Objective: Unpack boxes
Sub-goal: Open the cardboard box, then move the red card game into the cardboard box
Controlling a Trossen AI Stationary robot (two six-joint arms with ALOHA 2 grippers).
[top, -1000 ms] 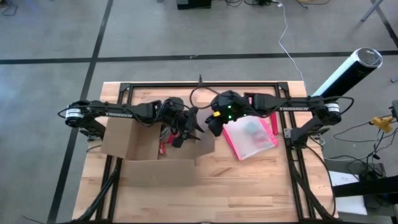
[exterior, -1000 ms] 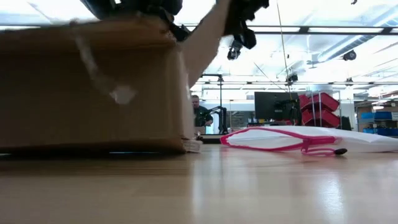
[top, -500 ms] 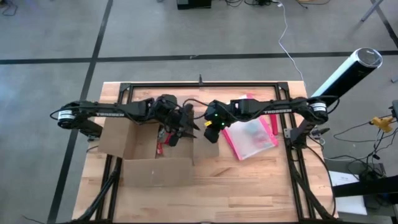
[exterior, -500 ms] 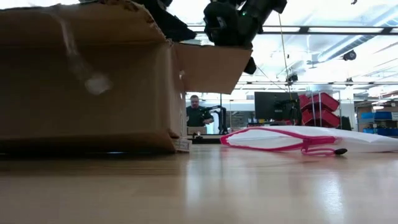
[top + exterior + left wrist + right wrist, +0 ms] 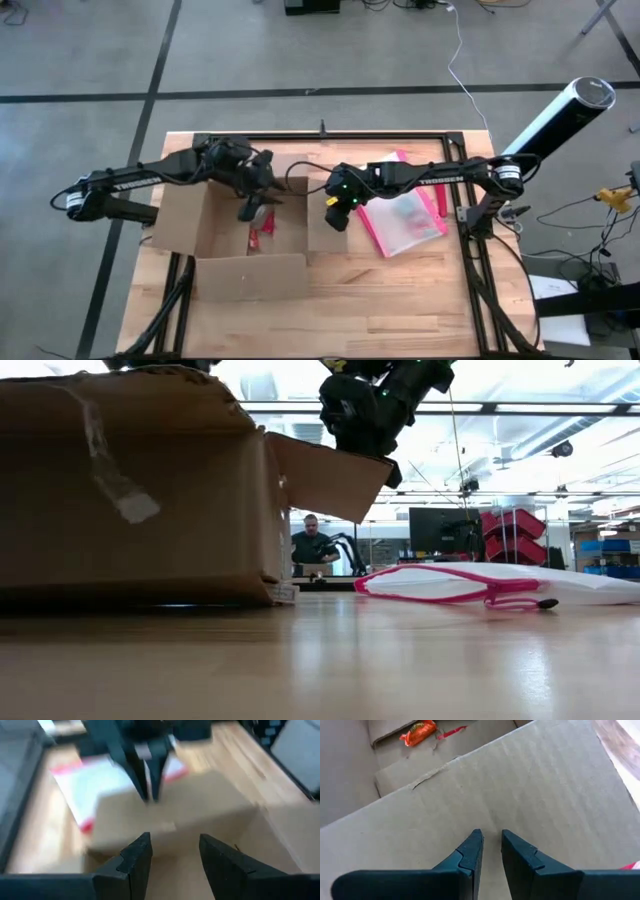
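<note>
Wooden slats make up the surface point(image 5: 400, 300), with grey floor around it and a person seated far behind in the low view. On its left half stands the cardboard box point(image 5: 230, 255), flaps spread, so its inside is open from above. The right gripper point(image 5: 336, 215) is down on the box's right flap point(image 5: 325, 222), its fingers point(image 5: 470, 852) drawn nearly together, only a slit between them, and clamped on nothing; the tips seem to press the flap outward and down, probably to keep the opening clear. The left gripper point(image 5: 250, 205) hangs over the open box with fingers point(image 5: 137, 857) apart, aimed inward, likely lining up to fetch the contents. Something red point(image 5: 262, 226) lies on the box floor (an orange wrapper point(image 5: 419, 731) shows beside it in the right wrist view). A pink-edged pouch point(image 5: 402, 218) rests just right of the flap, outside the box.
</note>
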